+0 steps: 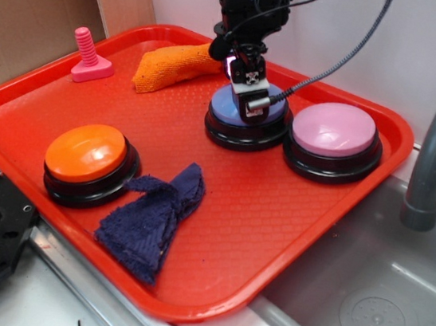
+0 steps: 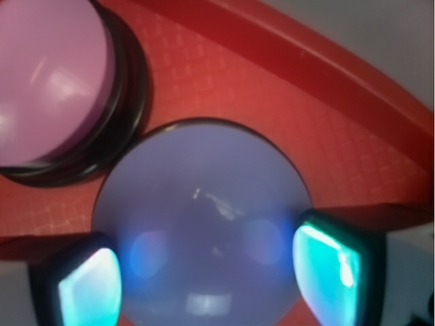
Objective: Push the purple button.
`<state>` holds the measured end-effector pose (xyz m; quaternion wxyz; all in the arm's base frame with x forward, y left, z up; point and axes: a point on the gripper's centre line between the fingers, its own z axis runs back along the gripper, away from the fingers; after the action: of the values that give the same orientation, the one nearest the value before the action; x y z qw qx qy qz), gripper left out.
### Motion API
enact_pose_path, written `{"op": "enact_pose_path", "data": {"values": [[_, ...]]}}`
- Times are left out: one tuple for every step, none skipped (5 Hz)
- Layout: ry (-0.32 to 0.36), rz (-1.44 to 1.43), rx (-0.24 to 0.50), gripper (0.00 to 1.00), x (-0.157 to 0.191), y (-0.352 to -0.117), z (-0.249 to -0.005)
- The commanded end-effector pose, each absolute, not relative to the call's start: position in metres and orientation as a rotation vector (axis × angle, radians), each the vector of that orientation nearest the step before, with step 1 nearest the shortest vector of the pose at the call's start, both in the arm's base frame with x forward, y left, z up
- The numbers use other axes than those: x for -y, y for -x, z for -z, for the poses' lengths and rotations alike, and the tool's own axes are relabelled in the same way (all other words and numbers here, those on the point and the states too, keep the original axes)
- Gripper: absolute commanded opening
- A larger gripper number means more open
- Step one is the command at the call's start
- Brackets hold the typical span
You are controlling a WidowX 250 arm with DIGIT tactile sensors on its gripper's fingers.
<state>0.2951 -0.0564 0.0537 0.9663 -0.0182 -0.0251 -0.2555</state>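
My gripper [image 1: 250, 87] sits low over the purple button [image 1: 233, 109], upper centre of the exterior frame, on the red tray [image 1: 259, 217]. In the wrist view the purple dome [image 2: 200, 224] fills the lower middle, with my fingertips [image 2: 88, 285] lit teal at the lower left and lower right corners. They stand well apart, roughly the dome's width, holding nothing. Whether I am already touching the top, I cannot tell; the exterior view puts me on it or just above.

Risks as I judge them:
- Fingers spread wide. Coming straight down, the tips could straddle the dome and land on the black rim or the tray, so the cap never depresses.
- Glossy, curved top. An off-centre tip could skid down the side and shove the whole button rather than press it.
- Pink button [image 1: 333, 128] sits just beside, right of mine in the exterior frame, upper left in the wrist frame [image 2: 47, 81]. The bases look nearly touching. Any drift that way and a finger clips it, a wrong press.
- Tray may slide or flex under a hard push.

Orange button [image 1: 87, 152], blue cloth [image 1: 154, 219], orange cloth [image 1: 174, 65] and pink screw toy [image 1: 87, 56] lie well clear; no concern.
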Motion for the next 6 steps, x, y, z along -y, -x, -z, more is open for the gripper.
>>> {"op": "enact_pose_path", "data": {"values": [[0.0,0.536,0.093,1.0,0.068,-0.293,-0.081],[-0.028,0.539,0.133,1.0,0.075,-0.289,-0.109],[-0.079,0.562,0.159,1.0,0.077,-0.283,-0.126],[-0.073,0.555,0.145,1.0,0.074,-0.281,-0.134],[-0.074,0.537,0.141,1.0,0.074,-0.279,-0.145],[-0.068,0.53,0.151,1.0,0.074,-0.277,-0.153]]}}
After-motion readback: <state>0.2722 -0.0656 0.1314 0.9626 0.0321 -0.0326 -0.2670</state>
